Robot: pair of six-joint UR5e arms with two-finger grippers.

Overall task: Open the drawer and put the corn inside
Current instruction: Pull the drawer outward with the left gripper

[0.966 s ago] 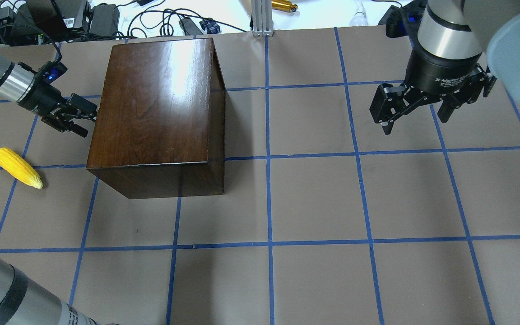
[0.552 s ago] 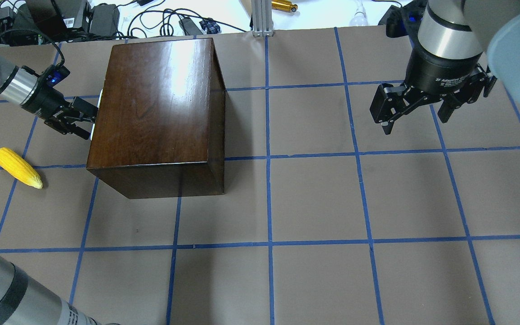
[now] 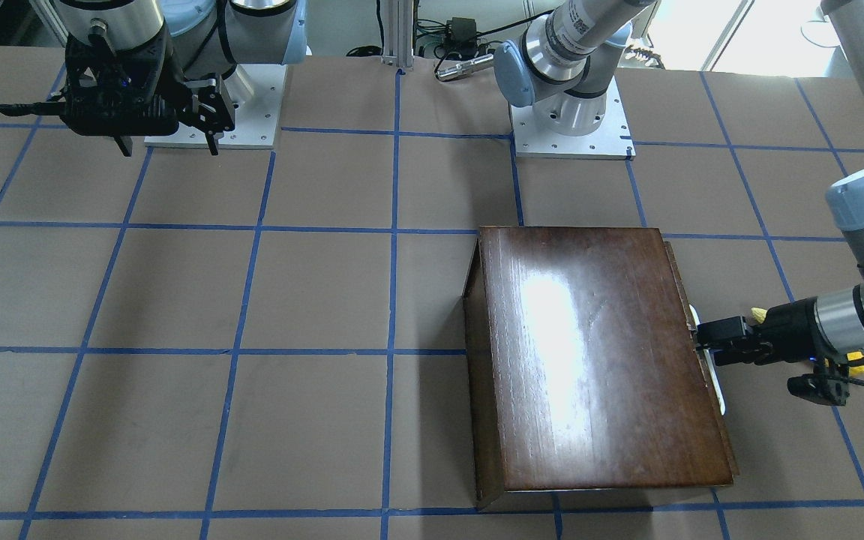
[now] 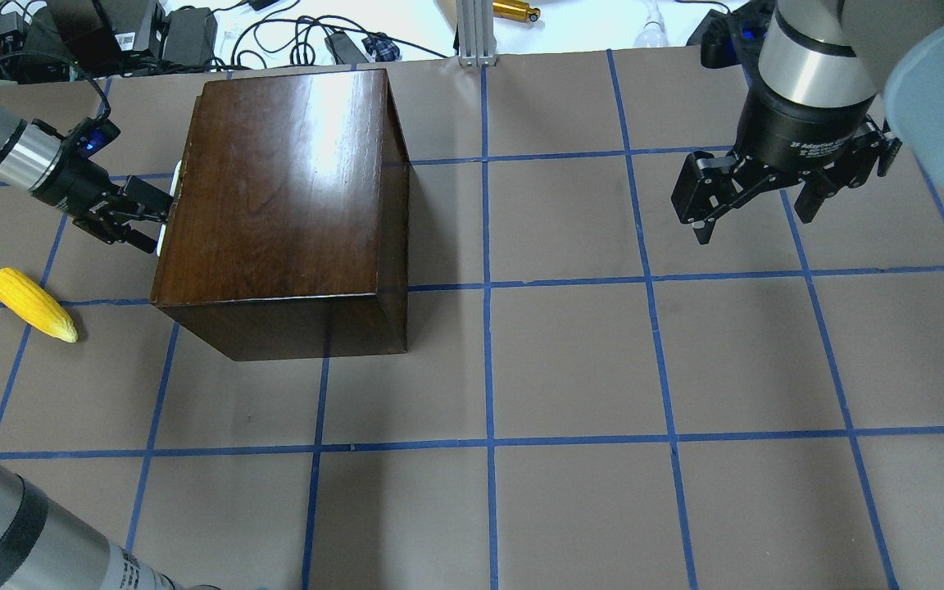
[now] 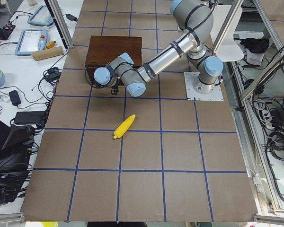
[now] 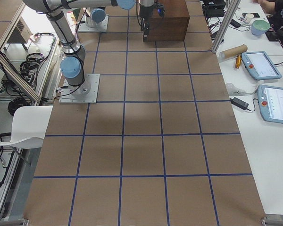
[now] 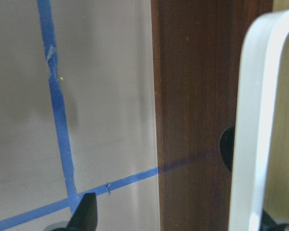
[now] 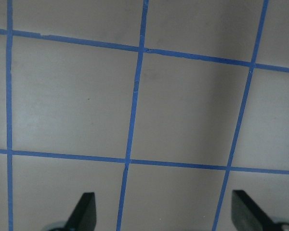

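Note:
The dark glossy box (image 4: 283, 205) stands at the back left of the table and also shows in the front view (image 3: 597, 360). The drawer front (image 7: 197, 96) stands slightly out of its left side, with a pale handle (image 7: 253, 120). My left gripper (image 4: 159, 220) is open, with its fingers at that handle (image 3: 718, 382). The yellow corn (image 4: 32, 305) lies on the table left of the box, apart from the gripper. In the front view the left arm mostly hides the corn (image 3: 759, 313). My right gripper (image 4: 755, 221) hangs open and empty above the table's back right.
Blue tape lines grid the brown table (image 4: 570, 360). Cables and power bricks (image 4: 185, 33) lie past the table's far edge, behind the box. The left arm's elbow (image 4: 13, 524) fills the near left corner.
My left gripper has drawn a little to the left. The box's left edge has come out with it, and the pale handle now shows. The right arm and the corn have not moved.

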